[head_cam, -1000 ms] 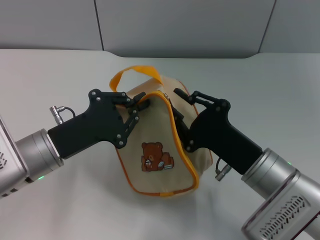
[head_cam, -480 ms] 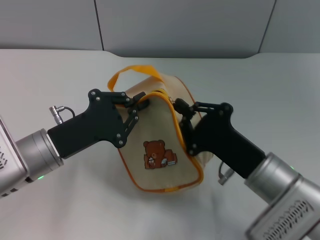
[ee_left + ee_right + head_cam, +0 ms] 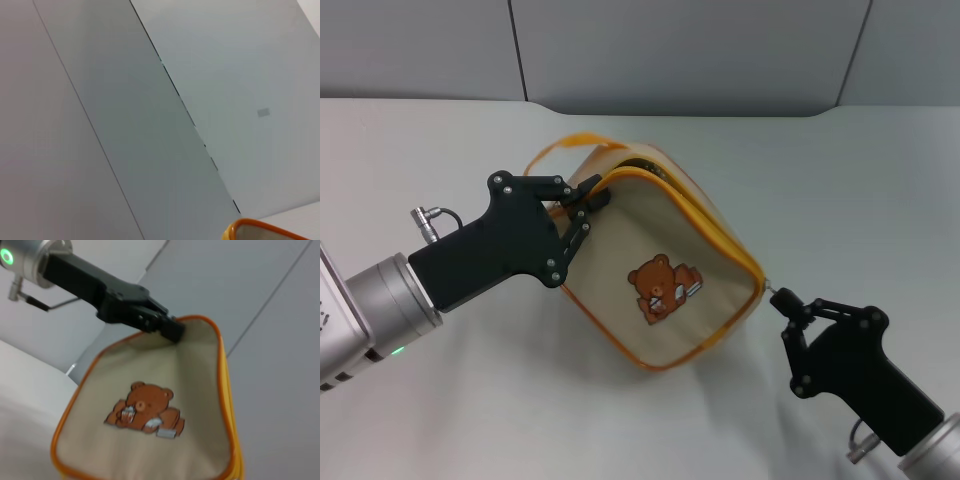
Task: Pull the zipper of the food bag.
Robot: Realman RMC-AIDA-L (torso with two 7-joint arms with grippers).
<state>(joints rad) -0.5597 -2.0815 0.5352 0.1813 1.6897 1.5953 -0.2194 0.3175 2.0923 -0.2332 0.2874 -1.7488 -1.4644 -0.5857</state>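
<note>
While the left gripper (image 3: 582,205) clamps the bag (image 3: 660,275) rim mid-counter, the right gripper (image 3: 788,303), nearer the front right corner, pinches the pull at the zipper (image 3: 705,215) end. Judging by that, the pull looks nearly finished; only the release remains.

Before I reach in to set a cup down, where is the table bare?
Bare table lies left of the bag and behind it toward the wall, and right of it at the back. It is crowded near the middle: the left end effector grips the bag's corner, and the right end effector holds the zipper pull at the bag's near right.
</note>
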